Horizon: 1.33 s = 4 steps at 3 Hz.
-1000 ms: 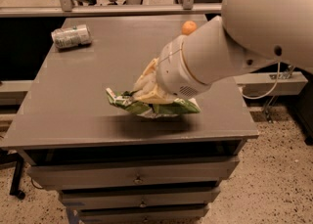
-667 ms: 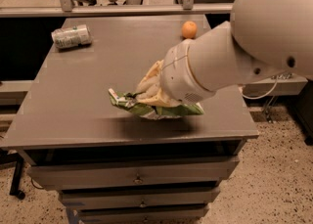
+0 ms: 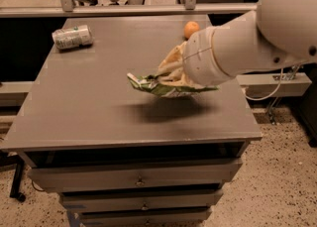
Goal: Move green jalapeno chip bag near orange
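The green jalapeno chip bag (image 3: 161,86), crumpled green foil with white edges, hangs in the air above the grey table (image 3: 89,102), casting a shadow below it. My gripper (image 3: 172,70) is shut on the bag's top, at the end of the large white arm coming in from the right. The orange (image 3: 191,28) sits on the table near the far right edge, behind and slightly right of the bag, partly next to the arm.
A silver-grey drink can (image 3: 72,36) lies on its side at the table's far left. Drawers (image 3: 138,179) are below the tabletop. A railing and chairs stand behind the table; a cable hangs at the right.
The gripper has carried the held bag farther back over the table and to the right, toward the orange. The can and the orange have not moved.
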### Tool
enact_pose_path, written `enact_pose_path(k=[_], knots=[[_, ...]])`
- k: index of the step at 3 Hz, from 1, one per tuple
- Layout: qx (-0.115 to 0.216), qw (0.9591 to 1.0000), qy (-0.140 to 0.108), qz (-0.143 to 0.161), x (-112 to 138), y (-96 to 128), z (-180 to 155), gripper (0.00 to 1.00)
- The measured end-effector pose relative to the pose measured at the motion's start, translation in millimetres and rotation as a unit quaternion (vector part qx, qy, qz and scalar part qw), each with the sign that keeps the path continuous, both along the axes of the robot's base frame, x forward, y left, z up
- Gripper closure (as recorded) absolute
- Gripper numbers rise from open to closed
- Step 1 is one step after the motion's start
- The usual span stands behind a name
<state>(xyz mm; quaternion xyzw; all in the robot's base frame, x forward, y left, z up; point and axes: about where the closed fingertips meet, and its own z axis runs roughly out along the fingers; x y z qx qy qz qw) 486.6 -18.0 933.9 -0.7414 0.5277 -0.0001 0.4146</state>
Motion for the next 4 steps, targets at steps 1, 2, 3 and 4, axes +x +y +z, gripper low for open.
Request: enact_pose_path(k=[1,2,3,4], knots=[[-0.021,0.9986,-0.046,0.018,48,-26,2,1.0],[-0.038,0.9969,-0.064,0.027,98,-48,-3,1.0],[-0.05,0.9959,-0.07,0.028,138,-66,-8,1.0],[-0.061,0.9957,-0.067,0.019,177,-82,-16,1.0]])
